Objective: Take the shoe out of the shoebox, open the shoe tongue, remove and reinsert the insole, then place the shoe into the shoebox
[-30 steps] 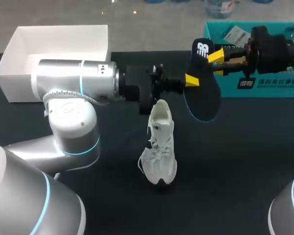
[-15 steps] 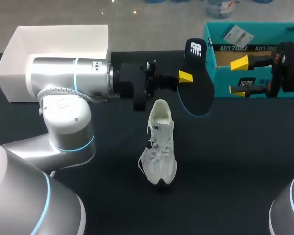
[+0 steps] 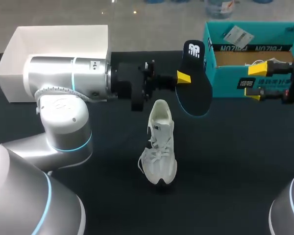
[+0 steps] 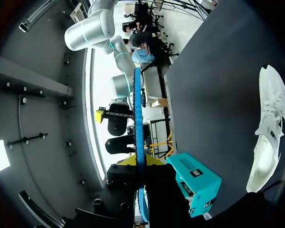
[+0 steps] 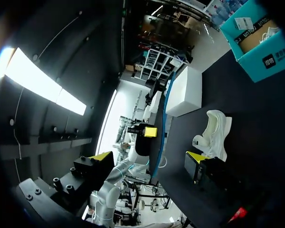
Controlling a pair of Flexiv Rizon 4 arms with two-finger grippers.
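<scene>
Left gripper (image 3: 183, 78) pinches the insole (image 3: 195, 94) near the shoe (image 3: 159, 142); right gripper (image 3: 257, 83) hangs with jaws spread. The insole's toe end should probably enter the collar first, angled low.

The silver-grey cylindrical left arm (image 3: 63, 93) has smooth rounded joint housings, each seam marked by a thin cyan ring (image 3: 74, 73). Small dark dots (image 3: 94, 64) sit near its wrist flange. A black wrist block (image 3: 130, 88) carries the black left pincer (image 3: 185, 78) with yellow tips. The black right pincer (image 3: 257, 83) matches it, with a small red mark (image 5: 237, 213).
</scene>
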